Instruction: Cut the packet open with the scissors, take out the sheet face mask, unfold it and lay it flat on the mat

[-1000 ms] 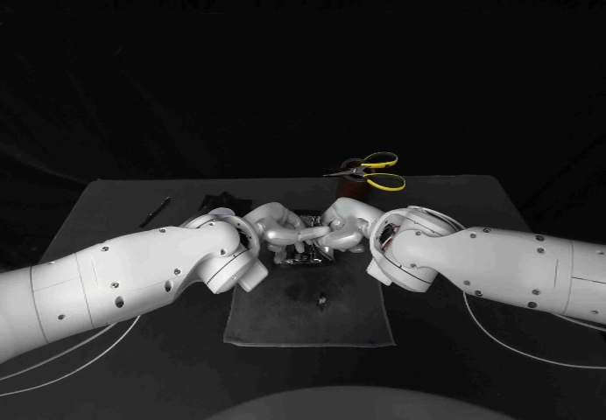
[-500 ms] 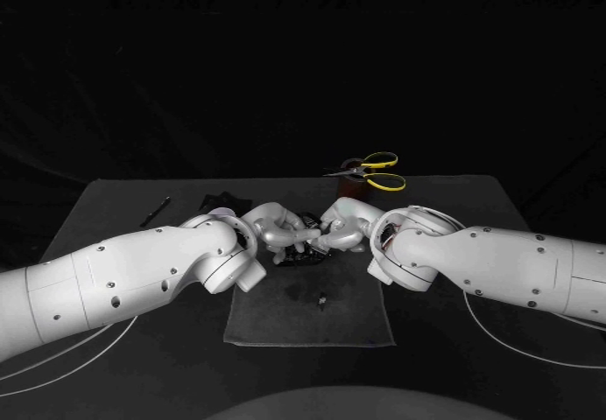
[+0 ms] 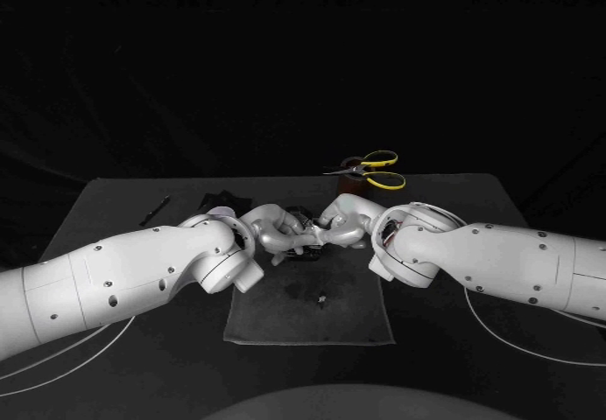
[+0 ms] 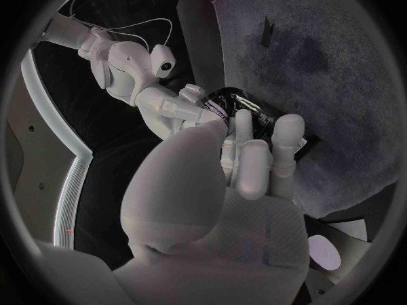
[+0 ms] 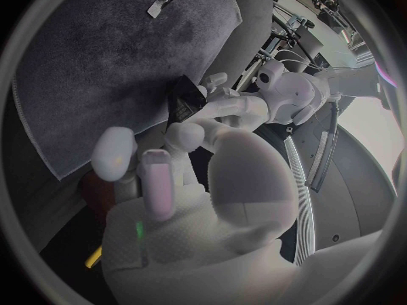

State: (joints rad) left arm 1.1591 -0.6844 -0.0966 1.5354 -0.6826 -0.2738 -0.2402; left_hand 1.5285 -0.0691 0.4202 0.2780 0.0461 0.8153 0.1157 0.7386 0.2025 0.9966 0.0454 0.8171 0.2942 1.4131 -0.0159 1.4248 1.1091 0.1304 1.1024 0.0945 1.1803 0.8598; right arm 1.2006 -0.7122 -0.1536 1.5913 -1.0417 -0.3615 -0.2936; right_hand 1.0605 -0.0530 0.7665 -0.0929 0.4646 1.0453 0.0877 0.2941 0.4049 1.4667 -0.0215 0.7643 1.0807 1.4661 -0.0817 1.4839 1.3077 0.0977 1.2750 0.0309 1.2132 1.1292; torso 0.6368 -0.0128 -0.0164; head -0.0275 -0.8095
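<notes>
both the left hand [image 3: 276,231] and the right hand [image 3: 339,224] are gripping the dark packet [image 4: 241,107] between them above the mat [image 3: 303,322], fingers closing on opposite sides, equally near it, the yellow-handled scissors [image 3: 375,171] sitting well apart beyond the right hand.
</notes>
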